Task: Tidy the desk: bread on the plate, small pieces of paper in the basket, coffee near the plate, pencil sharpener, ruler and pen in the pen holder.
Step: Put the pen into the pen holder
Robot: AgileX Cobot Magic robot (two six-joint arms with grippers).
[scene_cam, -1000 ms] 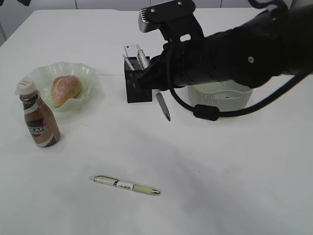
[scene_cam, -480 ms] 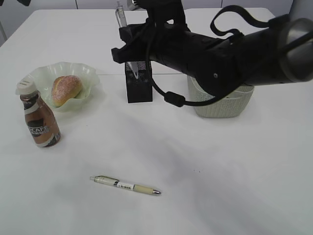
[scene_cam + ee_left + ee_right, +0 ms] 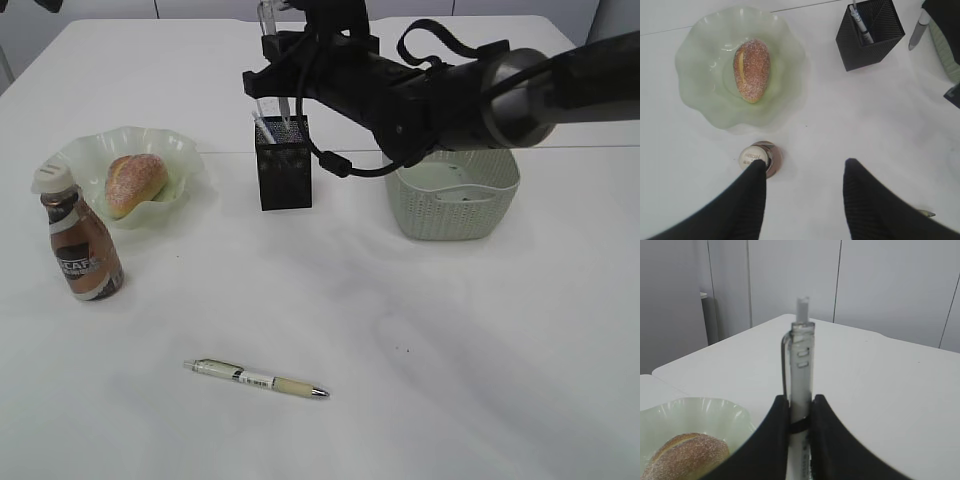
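My right gripper [image 3: 800, 400] is shut on a clear pen [image 3: 801, 365] and holds it upright over the black pen holder [image 3: 285, 165]; the pen's lower end sits at the holder's mouth [image 3: 283, 118]. The holder has a white item [image 3: 860, 22] in it. A second pen [image 3: 255, 378] lies on the table at the front. The bread [image 3: 135, 183] lies on the pale green plate [image 3: 185, 150]. The coffee bottle [image 3: 80, 245] stands next to the plate. My left gripper [image 3: 805, 170] is open and empty, high above the table, with its left finger over the bottle's cap [image 3: 752, 155].
The pale basket [image 3: 455, 200] stands right of the pen holder, partly behind my right arm. The plate [image 3: 700, 90], bread [image 3: 751, 70] and pen holder [image 3: 870, 35] also show in the left wrist view. White table all around.
My right arm lifted the pen from beside the holder, where it pointed down at the table, turned it upright and brought it over the holder's mouth. The other things have not moved.
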